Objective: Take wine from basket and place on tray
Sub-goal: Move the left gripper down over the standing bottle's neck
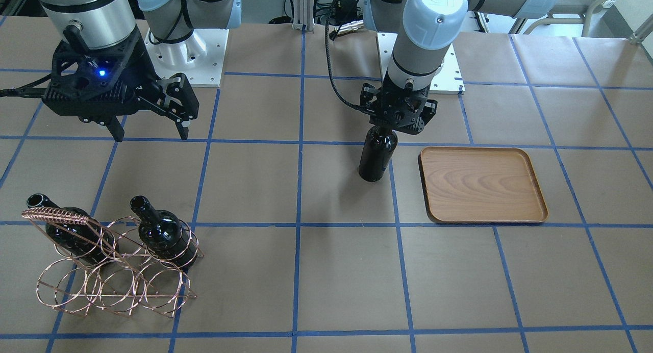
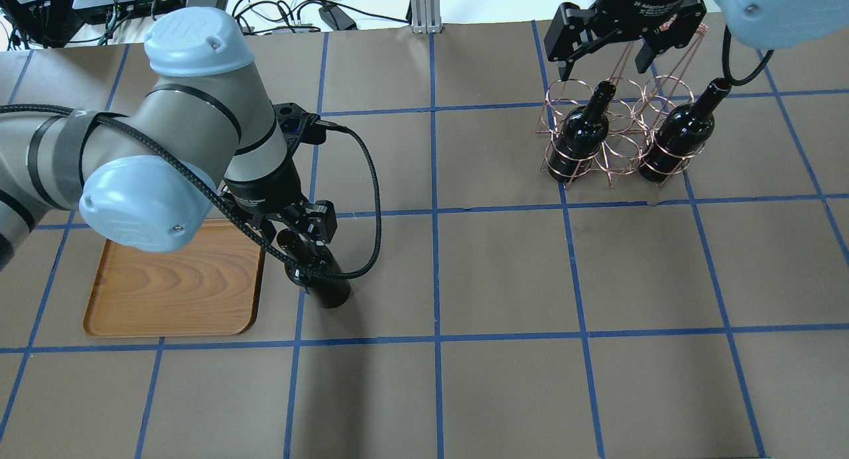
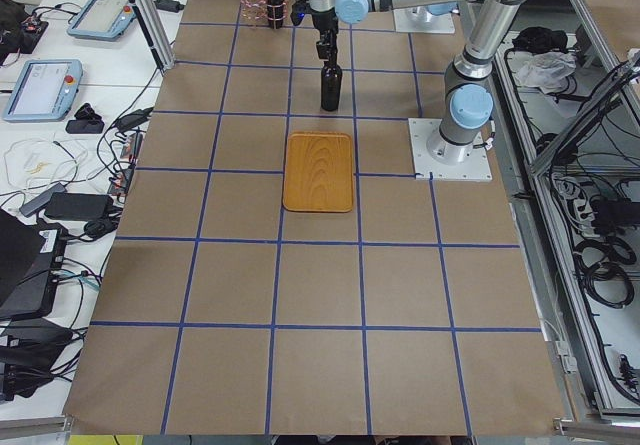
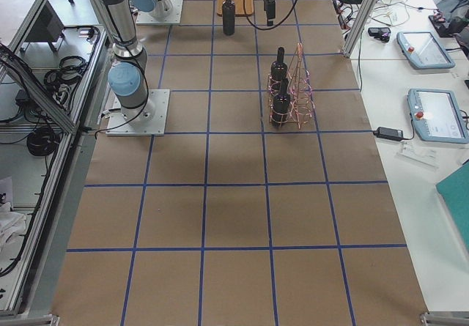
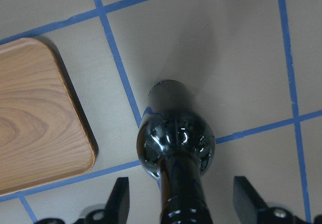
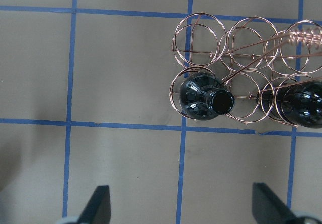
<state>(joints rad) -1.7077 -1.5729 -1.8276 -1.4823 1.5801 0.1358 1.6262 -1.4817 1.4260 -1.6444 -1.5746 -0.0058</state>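
One wine bottle [image 1: 376, 156] stands upright on the table just beside the wooden tray [image 1: 482, 184]. My left gripper [image 1: 383, 130] is around its neck. In the left wrist view the fingers [image 5: 118, 204] stand apart from the neck on both sides, so the gripper [image 5: 183, 204] is open around the bottle [image 5: 176, 143]. My right gripper [image 1: 151, 134] is open and empty, and hovers above the copper wire basket [image 1: 117, 281]. The basket holds two more bottles [image 2: 584, 131] [image 2: 676, 140].
The tray [image 2: 172, 280] has nothing on it and lies partly under my left arm in the overhead view. The table is brown paper with blue tape lines. Arm bases and cables sit at the robot's edge.
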